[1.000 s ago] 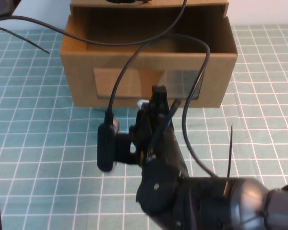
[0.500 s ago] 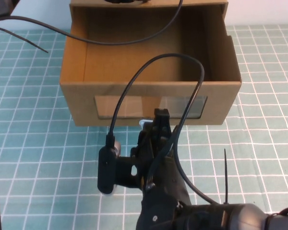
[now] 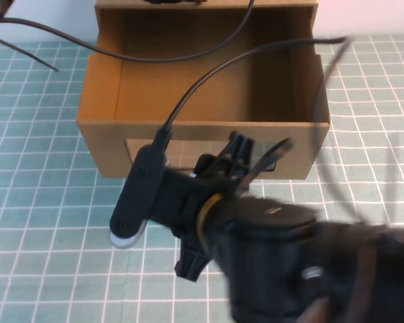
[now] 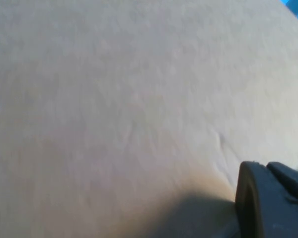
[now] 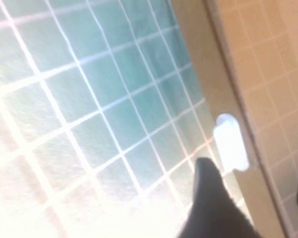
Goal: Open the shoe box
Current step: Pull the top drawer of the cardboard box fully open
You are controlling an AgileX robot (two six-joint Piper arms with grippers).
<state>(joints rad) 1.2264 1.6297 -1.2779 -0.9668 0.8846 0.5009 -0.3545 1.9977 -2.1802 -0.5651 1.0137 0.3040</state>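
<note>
The brown cardboard shoe box [image 3: 202, 81] stands at the back middle of the table, its top open and its inside bare. Its front wall has a clear window [image 3: 182, 153]. My right gripper [image 3: 239, 145] sits right in front of that wall, open. In the right wrist view its dark fingers [image 5: 213, 208] stand apart on either side of the box's front edge [image 5: 208, 84], close to a small white tab [image 5: 232, 141]. In the left wrist view plain cardboard [image 4: 114, 99] fills the frame, and both fingers [image 4: 260, 198] of my left gripper, shut together, rest against it.
A teal checked cloth [image 3: 40, 202] covers the table on all sides of the box. Black cables [image 3: 188, 94] loop over the box and the right arm. The right arm's bulky body [image 3: 283, 262] fills the near middle.
The right gripper has gone from shut to open. The box's front wall came a little nearer, and the right arm has swung up and turned, now filling more of the foreground.
</note>
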